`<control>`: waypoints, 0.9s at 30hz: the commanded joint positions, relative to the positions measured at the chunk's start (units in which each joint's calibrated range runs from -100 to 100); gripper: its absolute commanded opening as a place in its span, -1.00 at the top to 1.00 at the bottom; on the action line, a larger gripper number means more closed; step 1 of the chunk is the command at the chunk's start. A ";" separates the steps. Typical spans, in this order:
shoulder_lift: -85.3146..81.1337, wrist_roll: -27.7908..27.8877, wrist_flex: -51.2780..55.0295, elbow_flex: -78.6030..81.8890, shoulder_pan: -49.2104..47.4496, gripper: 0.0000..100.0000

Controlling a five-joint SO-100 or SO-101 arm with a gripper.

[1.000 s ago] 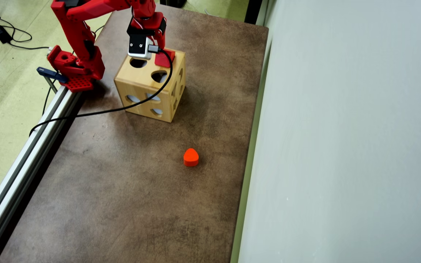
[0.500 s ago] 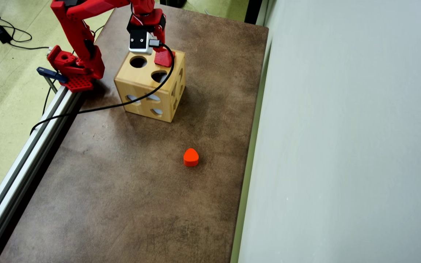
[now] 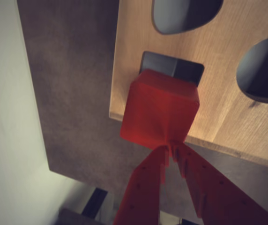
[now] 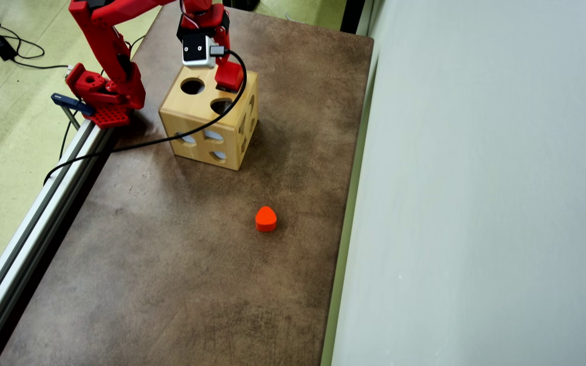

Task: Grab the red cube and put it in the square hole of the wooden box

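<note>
Currently — small glossy red cube (image 3: 161, 110) pinched at its near edge between the red two-finger claw (image 3: 171, 152), held over the top face of the large pale wooden box (image 4: 199, 119), partly covering the dark square hole (image 3: 181, 68). Box stands on the brown mottled surface (image 4: 181, 264), round and rounded cut-outs beside the square one. Orange-red rounded block (image 4: 265, 219) — lying well apart from the box.

orange heart-like block (image 4: 266, 219), brown table (image 4: 171, 264), black cable (image 4: 120, 150)
</note>
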 commanded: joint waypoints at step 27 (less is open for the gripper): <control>-8.55 0.49 -0.36 -0.58 -0.19 0.97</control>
